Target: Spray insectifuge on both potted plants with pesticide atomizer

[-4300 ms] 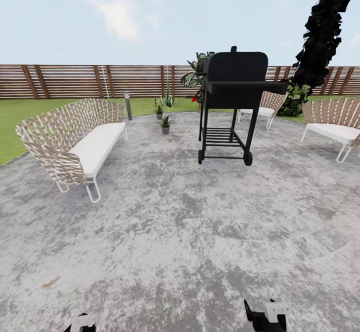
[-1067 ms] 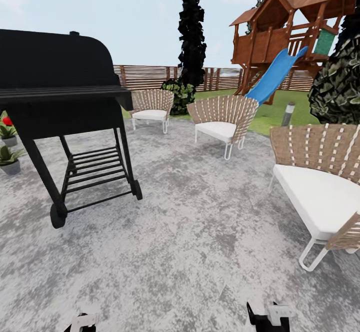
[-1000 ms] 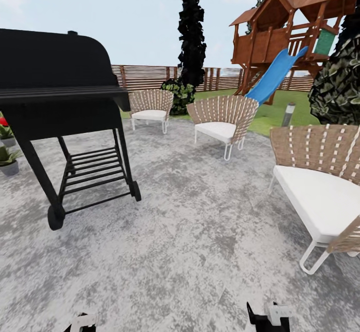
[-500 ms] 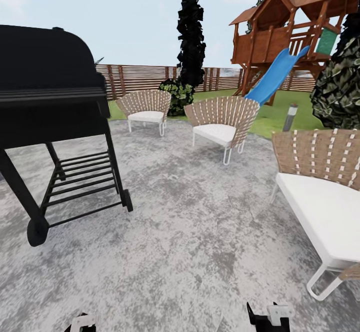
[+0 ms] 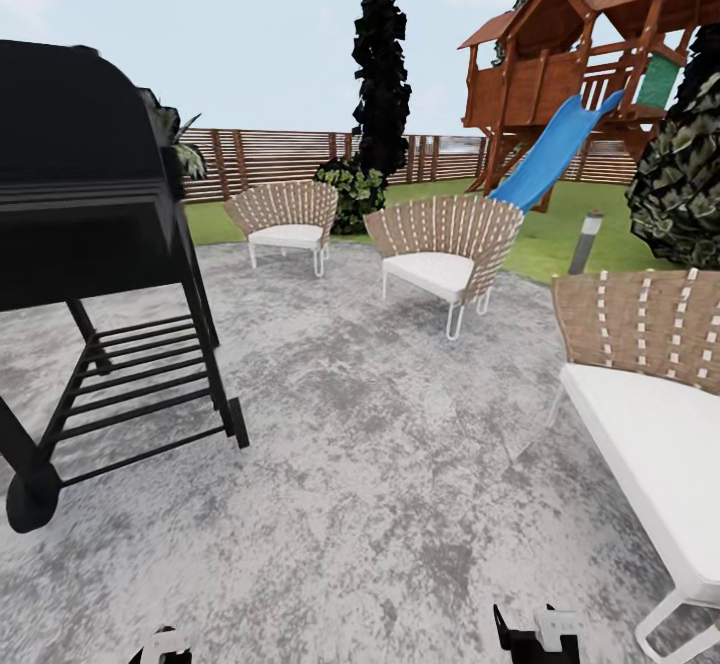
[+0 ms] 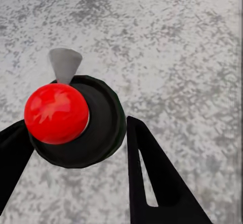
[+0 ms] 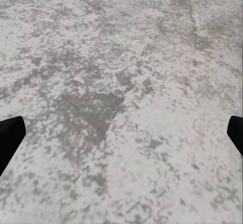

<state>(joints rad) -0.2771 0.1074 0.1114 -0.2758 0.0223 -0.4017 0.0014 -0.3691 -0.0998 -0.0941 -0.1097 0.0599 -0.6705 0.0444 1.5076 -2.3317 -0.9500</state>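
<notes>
The pesticide atomizer (image 6: 71, 120) sits between the black fingers (image 6: 152, 183) of the left end effector (image 6: 76, 153), seen from above in the left wrist view: a glossy red round top on a wider dark disc, with a pale grey nozzle tip jutting out beyond the red cap; its body is hidden beneath the cap; the fingers stand close on either side of the dark disc, so the left end effector is closed around the atomizer, above the mottled grey stone patio (image 6: 177, 42); the right end effector (image 7: 121, 138) is spread wide, its two dark fingertips (image 7: 10, 133) at opposite edges of the right wrist view with nothing between them but patio stone.

In the head view, the tops of both end effectors peek in at about 6 o'clock, the left (image 5: 160, 644) and the right (image 5: 535, 634); at 9 o'clock, close by, stands a black barbecue grill (image 5: 90, 214) on wheels with a slatted lower rack; at 3 to 4 o'clock is a wicker seat (image 5: 650, 364) with a white cushion; farther, toward 12 o'clock, two more wicker chairs (image 5: 440, 244) rest on the patio's edge; beyond them lie the green lawn (image 5: 540, 234), a grey bollard lamp (image 5: 585, 242), a dark tall tree (image 5: 380, 64), a wooden playhouse with a blue slide (image 5: 550, 154), and the brown slat fence (image 5: 290, 154).
</notes>
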